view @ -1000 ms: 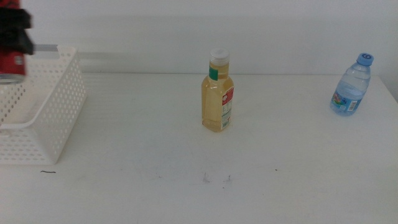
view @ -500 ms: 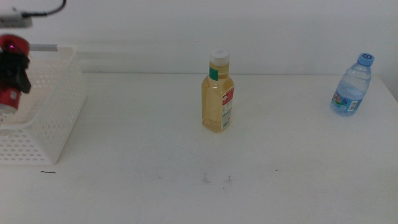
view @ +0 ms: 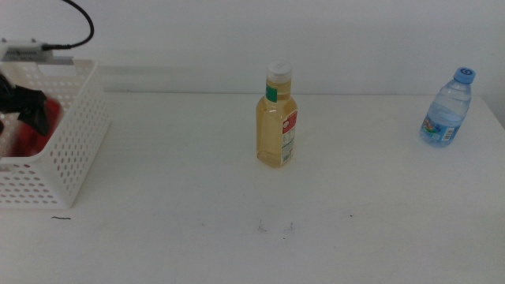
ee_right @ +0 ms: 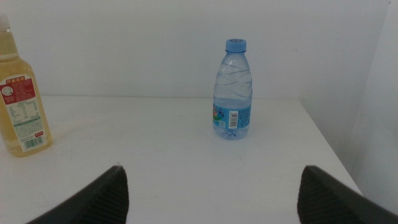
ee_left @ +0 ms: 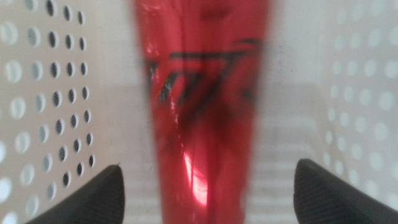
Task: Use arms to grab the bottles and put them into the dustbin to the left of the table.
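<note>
Cola can [ee_left: 202, 106] goes into the dustbin [view: 75, 150] at the table's [view: 237, 252] left edge: the left gripper [view: 31, 110] sits low inside the white perforated basket, and its wrist camera shows the slim red can between two jaws set wide apart, with clear gaps on either side and hole-pattern walls all around. The jaws appear spread rather than pinching, so the can looks released or on the point of release; whether it rests on the basket floor cannot be made out. In the middle view only a patch of red shows behind the basket wall, beside the dark gripper. The yellow-liquid bottle [view: 276, 118] stands upright near the middle of the table, white cap on, and the small water bottle [view: 447, 108] with the blue cap stands upright near the far right corner. The right gripper [ee_right: 211, 205], out of the middle view, waits with its jaws spread, its camera facing the water bottle and catching the yellow one at the side. Judged from this, the first drop-off is ending; the next move calls for lifting the left arm clear of the basket and taking a standing bottle.
</note>
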Tool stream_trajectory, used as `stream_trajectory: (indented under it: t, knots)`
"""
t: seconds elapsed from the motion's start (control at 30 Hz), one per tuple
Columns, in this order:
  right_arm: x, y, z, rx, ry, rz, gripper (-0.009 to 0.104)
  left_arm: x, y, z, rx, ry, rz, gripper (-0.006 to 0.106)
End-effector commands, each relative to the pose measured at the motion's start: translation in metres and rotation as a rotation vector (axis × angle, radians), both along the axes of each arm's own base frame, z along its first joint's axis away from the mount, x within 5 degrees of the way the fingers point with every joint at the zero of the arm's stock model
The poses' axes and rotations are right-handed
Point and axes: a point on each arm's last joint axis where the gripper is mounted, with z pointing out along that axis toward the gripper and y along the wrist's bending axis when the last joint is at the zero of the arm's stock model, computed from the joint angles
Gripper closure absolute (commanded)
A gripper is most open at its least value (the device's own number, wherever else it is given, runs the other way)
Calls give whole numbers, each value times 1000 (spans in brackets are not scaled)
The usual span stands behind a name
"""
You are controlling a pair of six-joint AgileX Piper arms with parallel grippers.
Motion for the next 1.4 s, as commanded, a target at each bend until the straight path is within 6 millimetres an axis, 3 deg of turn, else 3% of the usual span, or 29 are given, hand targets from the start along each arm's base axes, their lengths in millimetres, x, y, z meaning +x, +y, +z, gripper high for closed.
stream_trajectory:
  t: [0.0,0.13,0.23,0.4,0.53,0.67,0.77,0.9,1.0,1.17,1.37]
  knots:
    - [0,0,0,-15,-13,-4,2,-6,-5,25,-4,-41,13,7]
    - [0,0,0,-15,-13,-4,2,-19,-22,66,-9,-115,35,7]
    - [0,0,0,-15,-13,-4,2,-39,-47,101,-18,-187,34,7]
    - [0,0,0,-15,-13,-4,2,-87,-121,155,-23,-466,-102,7]
    - [0,0,0,-15,-13,-4,2,-136,-174,171,-54,-750,-240,7]
    - [0,0,0,-15,-13,-4,2,-182,-212,143,-130,-986,-360,7]
    - [0,0,0,-15,-13,-4,2,-211,-227,83,-168,-1095,-430,7]
    - [0,0,0,-15,-13,-4,2,-249,-229,5,-297,-1262,-387,7]
    - [0,0,0,-15,-13,-4,2,-269,-218,-31,-356,-1289,-320,7]
    - [0,0,0,-15,-13,-4,2,-267,-218,-53,-283,-1223,-336,7]
    - [0,0,0,-15,-13,-4,2,-238,-241,-67,-264,-1210,-369,7]
